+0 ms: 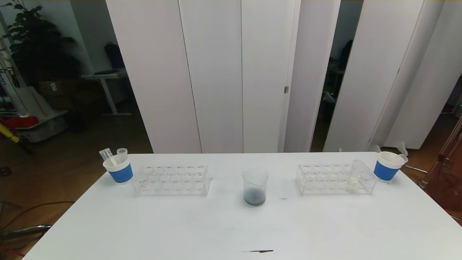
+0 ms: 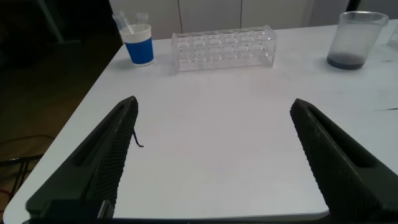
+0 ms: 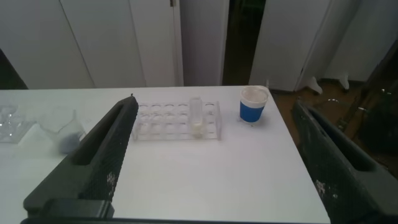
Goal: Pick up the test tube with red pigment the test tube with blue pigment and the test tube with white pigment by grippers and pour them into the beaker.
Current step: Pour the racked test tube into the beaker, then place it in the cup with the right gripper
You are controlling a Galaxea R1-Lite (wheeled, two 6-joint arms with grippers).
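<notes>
Both grippers open, holding nothing: left gripper point(image 2: 211, 155) and right gripper point(image 3: 214, 155) low over near counter point(image 1: 231, 231) edge. Frame center: beaker point(image 1: 255, 186) w/ dark blue-grey liquid at bottom. Right rack point(image 1: 335, 179) holds the test tube with white pigment point(image 1: 354, 177), upright. Left rack point(image 1: 171, 180) empty. Upper left: blue-banded cup point(image 1: 118, 169) w/ two empty tubes; right cup point(image 1: 387, 166) w/ a tube.

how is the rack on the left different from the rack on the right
The left rack has every hole empty, while the right rack holds one tube with cream-white liquid near its right end. The left rack sits beside a paper cup with tubes sticking out of it; the cup by the right rack shows no tubes standing up. Both are clear plastic, on the white table, either side of the beaker.
</notes>
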